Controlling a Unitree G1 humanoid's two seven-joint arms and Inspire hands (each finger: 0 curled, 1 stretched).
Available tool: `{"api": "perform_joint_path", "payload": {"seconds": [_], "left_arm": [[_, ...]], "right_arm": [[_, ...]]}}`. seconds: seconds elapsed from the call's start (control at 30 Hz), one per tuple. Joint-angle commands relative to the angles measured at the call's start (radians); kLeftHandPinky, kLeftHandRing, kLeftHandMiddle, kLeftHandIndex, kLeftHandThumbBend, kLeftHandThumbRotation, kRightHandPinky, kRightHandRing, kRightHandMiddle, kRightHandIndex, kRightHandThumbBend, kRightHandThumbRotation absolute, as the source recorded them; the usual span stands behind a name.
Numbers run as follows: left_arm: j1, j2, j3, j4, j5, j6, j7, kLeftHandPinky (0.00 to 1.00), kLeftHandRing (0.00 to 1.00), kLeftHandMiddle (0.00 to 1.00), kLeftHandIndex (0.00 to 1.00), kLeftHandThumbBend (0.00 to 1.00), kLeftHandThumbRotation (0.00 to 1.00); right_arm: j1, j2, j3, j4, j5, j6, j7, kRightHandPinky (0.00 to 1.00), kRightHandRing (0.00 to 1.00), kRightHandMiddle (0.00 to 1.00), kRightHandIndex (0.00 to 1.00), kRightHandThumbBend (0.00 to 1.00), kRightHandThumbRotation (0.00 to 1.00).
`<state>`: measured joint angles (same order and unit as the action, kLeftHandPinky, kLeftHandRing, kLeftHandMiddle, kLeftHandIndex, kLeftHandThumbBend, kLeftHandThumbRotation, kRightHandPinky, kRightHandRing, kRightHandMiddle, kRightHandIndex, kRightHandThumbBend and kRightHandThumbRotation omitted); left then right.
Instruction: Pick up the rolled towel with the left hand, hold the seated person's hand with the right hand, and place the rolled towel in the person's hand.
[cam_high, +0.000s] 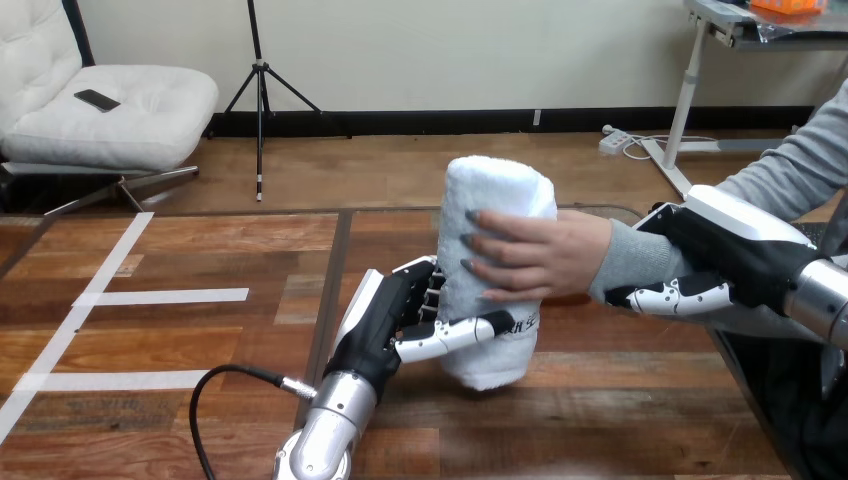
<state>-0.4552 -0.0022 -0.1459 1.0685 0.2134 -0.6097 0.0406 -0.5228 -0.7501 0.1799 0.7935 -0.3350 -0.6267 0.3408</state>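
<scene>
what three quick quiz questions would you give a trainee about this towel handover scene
1. True or false: the white rolled terry towel lies flat on the brown wooden table.
2. Pick one: the robot's right hand is curled round A) the towel, B) the person's grey-sleeved wrist, C) nothing.
3. Fill in: the towel is gripped by the robot's left hand and by the ____.

Key:
1. False, it is held upright.
2. B.
3. The person's hand, which grips the towel from the right.
</scene>
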Motion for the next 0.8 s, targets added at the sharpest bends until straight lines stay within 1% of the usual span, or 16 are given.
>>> {"api": "perform_joint_path", "payload": {"seconds": [0.0, 0.03, 0.17, 0.3, 0.63, 0.77], "left_arm": [[-0.046, 0.006, -0.014, -0.077, 0.021, 0.014, 0.000, 0.85, 0.92, 0.92, 0.92, 1.00, 0.80], [-0.044, 0.006, -0.014, -0.081, 0.022, 0.016, 0.001, 0.87, 0.93, 0.93, 0.93, 1.00, 0.81], [-0.038, 0.008, -0.011, -0.094, 0.022, 0.024, -0.003, 0.90, 0.95, 0.95, 0.94, 1.00, 0.83], [-0.031, 0.011, -0.009, -0.110, 0.026, 0.033, -0.005, 0.91, 0.97, 0.96, 0.96, 1.00, 0.85], [-0.021, 0.012, -0.004, -0.128, 0.027, 0.043, -0.008, 0.93, 0.98, 0.97, 0.97, 1.00, 0.85], [-0.021, 0.012, -0.002, -0.128, 0.028, 0.042, -0.002, 0.93, 0.98, 0.97, 0.97, 1.00, 0.85]], "right_arm": [[-0.091, 0.015, -0.038, -0.035, 0.033, -0.018, -0.013, 0.21, 0.25, 0.32, 0.35, 0.38, 0.42], [-0.091, 0.014, -0.037, -0.035, 0.033, -0.018, -0.012, 0.22, 0.26, 0.32, 0.36, 0.39, 0.43], [-0.092, 0.015, -0.040, -0.034, 0.041, -0.015, -0.003, 0.24, 0.27, 0.34, 0.37, 0.41, 0.44], [-0.090, 0.013, -0.041, -0.040, 0.043, -0.011, 0.003, 0.27, 0.31, 0.36, 0.40, 0.47, 0.48], [-0.088, 0.014, -0.044, -0.041, 0.050, -0.013, 0.009, 0.30, 0.34, 0.40, 0.43, 0.54, 0.52], [-0.089, 0.015, -0.045, -0.043, 0.061, 0.000, 0.025, 0.32, 0.36, 0.41, 0.45, 0.56, 0.53]]}}
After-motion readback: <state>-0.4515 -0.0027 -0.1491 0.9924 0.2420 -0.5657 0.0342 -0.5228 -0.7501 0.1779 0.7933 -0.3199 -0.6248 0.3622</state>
